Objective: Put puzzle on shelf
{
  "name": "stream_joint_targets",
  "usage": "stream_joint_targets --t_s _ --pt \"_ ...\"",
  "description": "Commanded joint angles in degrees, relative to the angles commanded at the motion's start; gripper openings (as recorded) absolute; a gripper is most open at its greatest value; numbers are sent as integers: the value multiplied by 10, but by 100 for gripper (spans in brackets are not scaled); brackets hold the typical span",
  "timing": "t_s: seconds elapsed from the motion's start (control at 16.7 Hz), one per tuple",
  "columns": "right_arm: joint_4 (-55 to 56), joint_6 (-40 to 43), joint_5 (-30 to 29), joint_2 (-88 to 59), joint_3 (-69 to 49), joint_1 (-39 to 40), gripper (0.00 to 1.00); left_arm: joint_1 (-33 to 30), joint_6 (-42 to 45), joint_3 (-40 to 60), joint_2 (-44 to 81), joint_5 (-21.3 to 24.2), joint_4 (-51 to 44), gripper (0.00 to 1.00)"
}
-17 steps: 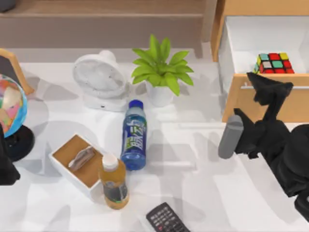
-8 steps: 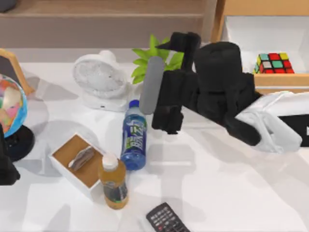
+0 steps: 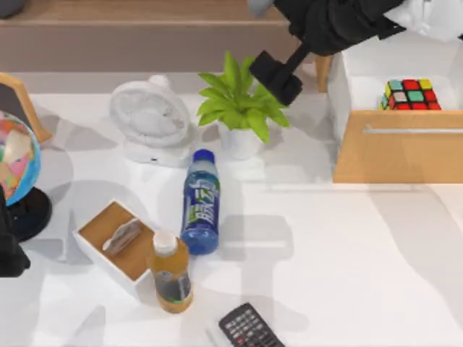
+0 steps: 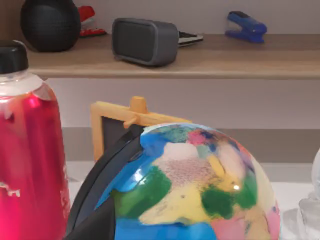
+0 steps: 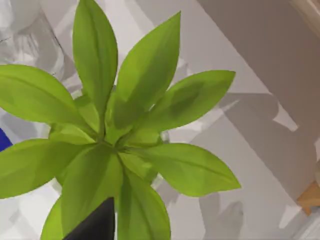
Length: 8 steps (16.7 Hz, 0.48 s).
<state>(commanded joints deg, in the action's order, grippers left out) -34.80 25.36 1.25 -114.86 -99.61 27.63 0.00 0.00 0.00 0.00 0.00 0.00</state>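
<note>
Since it sits in the open drawer: the puzzle [image 3: 411,95] rests against the inside of the drawer front [image 3: 398,155] at the top view's right, well apart from the shelf [image 3: 152,16] along the back.
Puzzle handling: judged light, stiff and hard, with smooth sticker faces that could slip; its layers might twist if pinched off-centre.
Where to take hold: two opposite flat faces, squarely across the middle, probably from above, since the drawer front stands close on one side.
Right arm: reaches across the back of the surface [image 3: 325,246], with the right gripper [image 3: 277,76] above the potted plant [image 3: 239,105]; the right wrist view looks down on the leaves [image 5: 115,135].
Right jaws: cannot tell whether spread or pressed together; nothing is seen held.
Left arm: parked at the left edge beside the globe [image 3: 16,155]; its jaws' state cannot be told.
Risk: the plant stands near the way from drawer to shelf.
</note>
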Motion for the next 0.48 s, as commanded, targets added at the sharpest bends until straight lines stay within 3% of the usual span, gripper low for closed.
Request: stream_joint_targets --t_s 0.24,0.48 --pt "-255 -147 -7 -93 -196 -93 100 0 0 0 0 0 0 100" --pt "-424 -257 -16 -191 -341 -167 100 0 0 0 0 0 0 100"
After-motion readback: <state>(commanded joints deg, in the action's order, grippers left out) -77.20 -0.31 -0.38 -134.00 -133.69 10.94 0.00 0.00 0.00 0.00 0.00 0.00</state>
